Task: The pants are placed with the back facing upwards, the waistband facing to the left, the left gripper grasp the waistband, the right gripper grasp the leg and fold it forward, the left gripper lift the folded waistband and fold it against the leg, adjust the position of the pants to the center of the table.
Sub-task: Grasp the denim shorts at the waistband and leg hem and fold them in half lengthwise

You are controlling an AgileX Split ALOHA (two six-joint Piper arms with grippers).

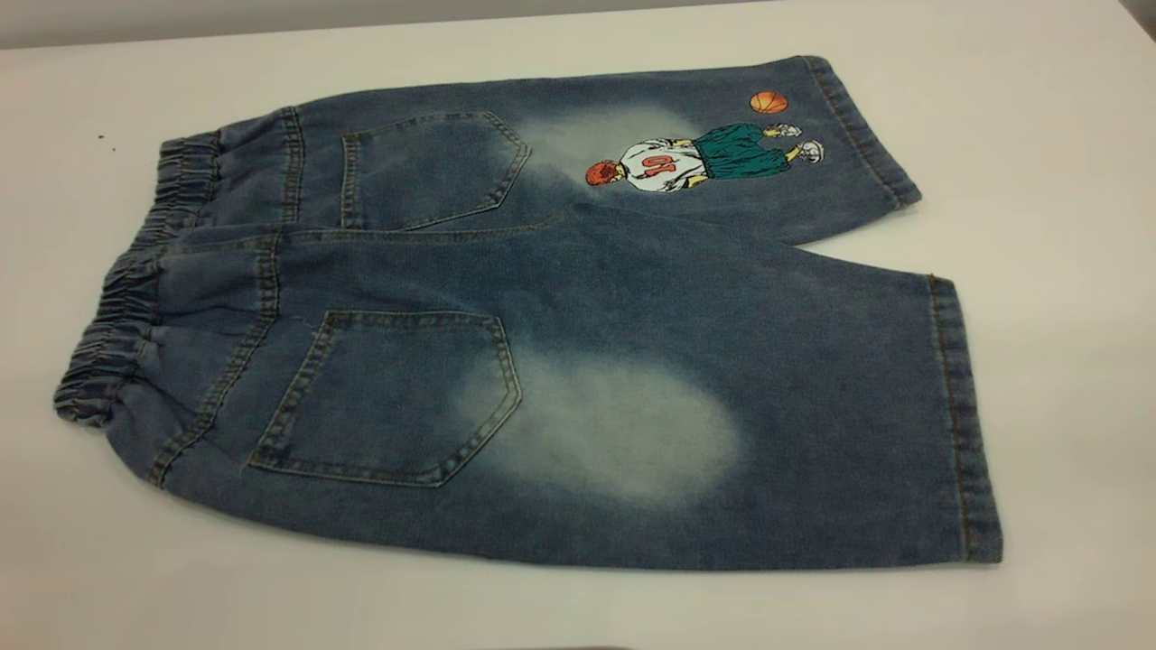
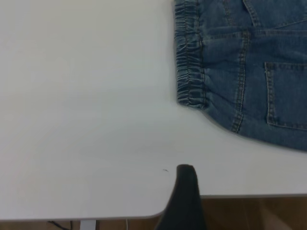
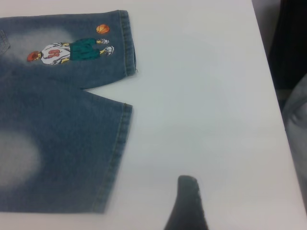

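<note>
**Exterior view: shorts laid out, no fold begun**

Exterior view shows me the pants flat on the tabletop, back pockets up, the waistband at the left and both hems at the right. The leg with the pale oval lies nearest this camera; the one with the basketball-player cartoon lies beyond it. Neither claw shows here, so I judge we are at the very start: nothing grasped, nothing folded.

Left wrist view gives me one dark fingertip of the left claw over the tabletop's near edge, well apart from the waistband's corner. With only that one tip showing, I cannot tell how far the claw is open; it has hold of nothing that I can see.

Right wrist view is much the same: one dark tip of the right claw hangs over bare tabletop, near the plain leg's hem but not touching it. Its opening I cannot tell either.

Next, as I judge it, I must bring the left claw to the waistband's near corner and the right claw to that near hem, and close on both before lifting, so the denim folds evenly forward.
</note>
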